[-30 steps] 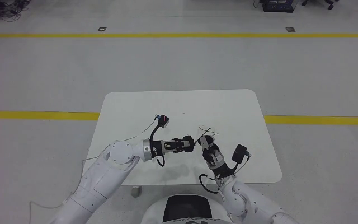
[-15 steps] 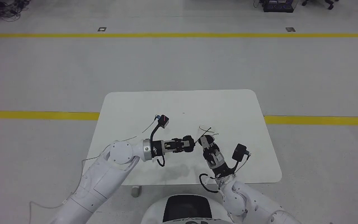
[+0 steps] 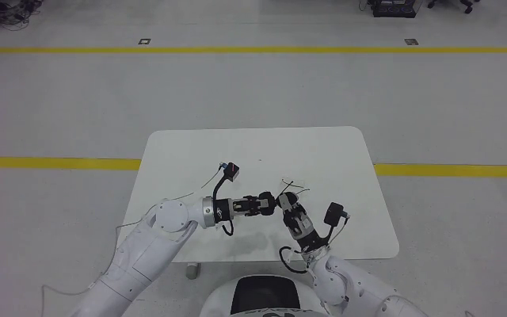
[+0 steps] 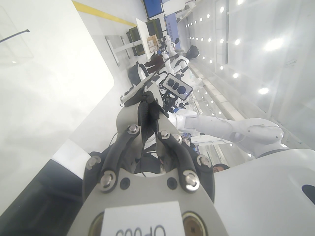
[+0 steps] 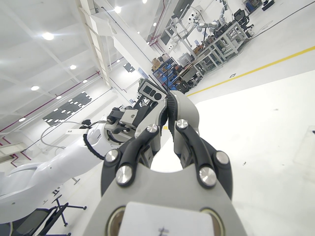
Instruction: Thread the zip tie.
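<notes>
We see both arms meeting tip to tip above the table (image 3: 198, 150), off the surface, which suits threading: one strap, two ends, each needing its own hold and nothing dragging.

R gripper (image 5: 168, 101) has its jaws pressed together on the zip tie (image 5: 167, 84). The thin black strand stands straight out past the fingertips, gripped close to the end, prob. so the free bit stays stiff enough to aim.

L gripper (image 4: 147, 105) faces it, also pinched closed, w/ a dark strand running down between its fingers. We take that for the same tie, perhaps the head end, though the pads hide it.

A spare tie (image 4: 14, 36) lies flat farther out on the table, well apart.

Our read: tip not yet through. Next is lining tip w/ slot by tiny corrections. The risk is the strand bending or slipping.
</notes>
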Robot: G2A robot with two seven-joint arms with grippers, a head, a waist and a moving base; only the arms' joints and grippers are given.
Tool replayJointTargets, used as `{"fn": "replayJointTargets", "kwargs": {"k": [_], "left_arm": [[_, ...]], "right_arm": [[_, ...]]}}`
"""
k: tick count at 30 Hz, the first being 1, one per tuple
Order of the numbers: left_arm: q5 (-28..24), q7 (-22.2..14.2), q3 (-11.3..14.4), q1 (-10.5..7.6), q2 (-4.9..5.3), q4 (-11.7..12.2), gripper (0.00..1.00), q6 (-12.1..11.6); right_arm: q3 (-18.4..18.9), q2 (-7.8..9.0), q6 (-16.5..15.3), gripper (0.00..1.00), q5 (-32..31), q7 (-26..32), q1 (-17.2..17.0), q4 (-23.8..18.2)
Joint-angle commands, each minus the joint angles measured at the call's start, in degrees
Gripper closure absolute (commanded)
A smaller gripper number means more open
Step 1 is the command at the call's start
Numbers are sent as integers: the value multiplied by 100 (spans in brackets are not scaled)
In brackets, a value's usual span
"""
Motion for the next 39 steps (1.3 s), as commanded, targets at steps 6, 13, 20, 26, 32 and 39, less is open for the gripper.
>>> {"fn": "replayJointTargets", "kwargs": {"k": [6,13,20,26,32,39], "left_arm": [[0,0,0,0,0,0,100,0],[0,0,0,0,0,0,100,0],[0,0,0,0,0,0,100,0],[0,0,0,0,0,0,100,0],[0,0,0,0,0,0,100,0],[0,0,0,0,0,0,100,0]], "right_arm": [[-175,91,0,100,-1,-327,71,-85],[-386,208,0,100,36,-564,199,-128],[-590,303,0,100,102,-746,321,-167],[-766,377,0,100,208,-812,439,-181],[-850,419,0,100,426,-839,524,-76],[-903,449,0,100,520,-781,552,-34]]}}
